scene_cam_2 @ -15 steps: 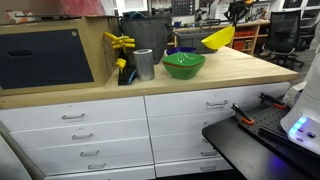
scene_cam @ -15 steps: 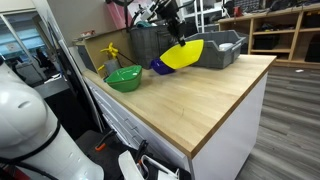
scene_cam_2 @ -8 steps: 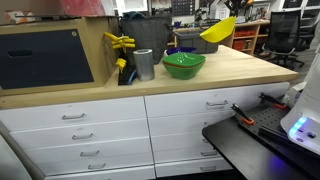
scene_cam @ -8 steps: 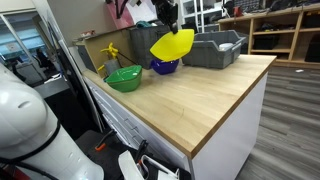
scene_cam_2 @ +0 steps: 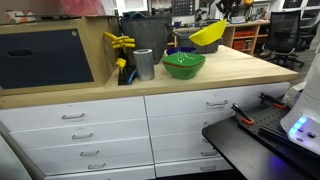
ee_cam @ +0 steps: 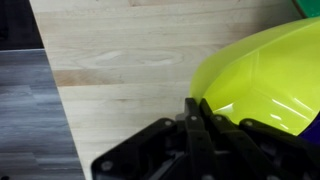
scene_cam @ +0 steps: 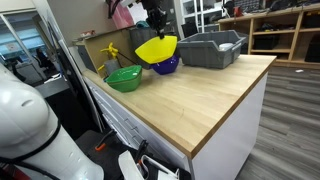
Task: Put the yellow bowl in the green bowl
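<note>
My gripper (scene_cam: 157, 24) is shut on the rim of the yellow bowl (scene_cam: 156, 48) and holds it tilted in the air above the wooden counter. In the wrist view the yellow bowl (ee_cam: 262, 85) fills the right side, with my jaws (ee_cam: 198, 112) closed on its edge. It also shows in an exterior view (scene_cam_2: 208, 33). The green bowl (scene_cam: 124, 77) sits on the counter, apart from the yellow bowl and lower; it also shows in an exterior view (scene_cam_2: 183, 65). A small blue-purple bowl (scene_cam: 167, 66) sits just behind and under the held bowl.
A grey bin (scene_cam: 210, 48) stands at the back of the wooden counter (scene_cam: 200, 95). A metal cup (scene_cam_2: 144, 64) and yellow clamps (scene_cam_2: 121, 45) stand near the green bowl. A dark box (scene_cam_2: 45, 57) sits at one counter end. Drawers (scene_cam_2: 90, 135) are below.
My gripper has carried the yellow bowl sideways over the counter toward the green bowl, past the grey bin and over the blue-purple bowl. The green bowl has not moved.
</note>
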`<state>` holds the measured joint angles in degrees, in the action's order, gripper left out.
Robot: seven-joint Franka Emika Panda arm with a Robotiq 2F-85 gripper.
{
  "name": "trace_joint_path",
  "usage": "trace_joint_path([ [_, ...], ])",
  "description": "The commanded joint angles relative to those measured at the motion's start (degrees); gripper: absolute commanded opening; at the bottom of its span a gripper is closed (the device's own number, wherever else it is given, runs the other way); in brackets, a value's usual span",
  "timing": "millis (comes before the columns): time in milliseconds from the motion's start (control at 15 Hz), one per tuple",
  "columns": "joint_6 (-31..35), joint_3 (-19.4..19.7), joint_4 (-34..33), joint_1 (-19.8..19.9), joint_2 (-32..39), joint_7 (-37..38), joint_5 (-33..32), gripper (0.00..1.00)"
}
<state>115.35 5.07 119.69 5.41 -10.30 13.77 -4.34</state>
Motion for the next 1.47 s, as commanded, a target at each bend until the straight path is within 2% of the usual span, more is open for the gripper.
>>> trace_joint_path([
  [0, -4.5, -1.0, -2.6, -1.6, 1.4, -4.0, 5.5, 0.01],
  [600, -10.6, -3.9, -5.6, -5.2, 3.7, -6.8, 13.4, 0.01],
  [800, -12.3, -4.3, -4.6, -5.8, 3.6, -9.1, 16.0, 0.01],
  [1400, -12.5, -4.4, -3.3, -6.3, 4.2, -16.9, 21.0, 0.01],
])
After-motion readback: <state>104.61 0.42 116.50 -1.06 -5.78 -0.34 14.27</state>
